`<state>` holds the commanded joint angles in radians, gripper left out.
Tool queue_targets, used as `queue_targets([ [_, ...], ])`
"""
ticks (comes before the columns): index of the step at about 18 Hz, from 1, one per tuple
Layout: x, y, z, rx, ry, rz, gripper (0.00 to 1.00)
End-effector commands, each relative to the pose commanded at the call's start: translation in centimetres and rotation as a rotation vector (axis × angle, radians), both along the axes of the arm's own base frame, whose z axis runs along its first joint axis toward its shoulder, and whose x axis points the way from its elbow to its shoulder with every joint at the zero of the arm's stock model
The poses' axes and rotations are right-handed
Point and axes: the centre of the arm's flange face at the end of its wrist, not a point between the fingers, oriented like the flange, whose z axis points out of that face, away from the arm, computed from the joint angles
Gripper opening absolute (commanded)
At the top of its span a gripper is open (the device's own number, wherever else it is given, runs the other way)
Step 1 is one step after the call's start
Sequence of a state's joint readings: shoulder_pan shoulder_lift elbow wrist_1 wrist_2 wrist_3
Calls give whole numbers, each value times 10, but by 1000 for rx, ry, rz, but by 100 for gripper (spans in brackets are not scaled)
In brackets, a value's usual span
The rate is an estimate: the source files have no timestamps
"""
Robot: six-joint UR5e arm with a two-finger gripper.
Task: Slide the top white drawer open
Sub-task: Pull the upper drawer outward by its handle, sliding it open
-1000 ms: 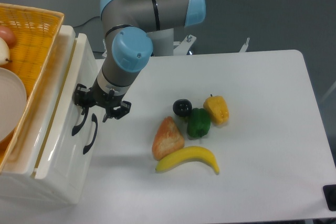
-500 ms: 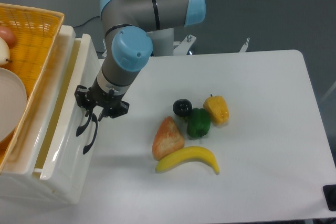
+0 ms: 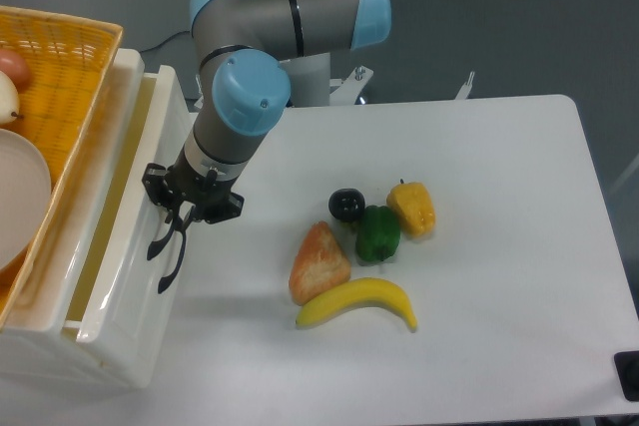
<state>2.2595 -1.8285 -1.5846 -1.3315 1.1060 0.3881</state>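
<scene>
The top white drawer (image 3: 158, 132) of the white cabinet (image 3: 60, 331) at the left stands pulled out a little toward the right, and a narrow yellowish gap (image 3: 118, 209) shows behind its front. Its curved black handle (image 3: 158, 243) sits just under my gripper (image 3: 184, 214), which is shut on the handle's upper end. The arm reaches down to it from the back of the table.
The lower drawer's black handle (image 3: 172, 266) lies right beside the gripped one. A yellow wicker basket (image 3: 60, 77) with a white plate sits on the cabinet. A bread piece (image 3: 318, 261), banana (image 3: 357, 302), green pepper (image 3: 378, 232), yellow pepper (image 3: 412, 209) and a dark round item (image 3: 345, 205) lie mid-table.
My gripper's fingers have shut on the top drawer's handle. The drawer front has slid to the right, and the gap behind it has widened.
</scene>
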Motion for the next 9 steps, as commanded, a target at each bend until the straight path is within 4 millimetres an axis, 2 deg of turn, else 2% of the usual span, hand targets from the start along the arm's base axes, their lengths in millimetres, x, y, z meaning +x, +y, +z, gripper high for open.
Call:
queue_targets([
  [9,-2,-3,1,13,5,-22,23],
])
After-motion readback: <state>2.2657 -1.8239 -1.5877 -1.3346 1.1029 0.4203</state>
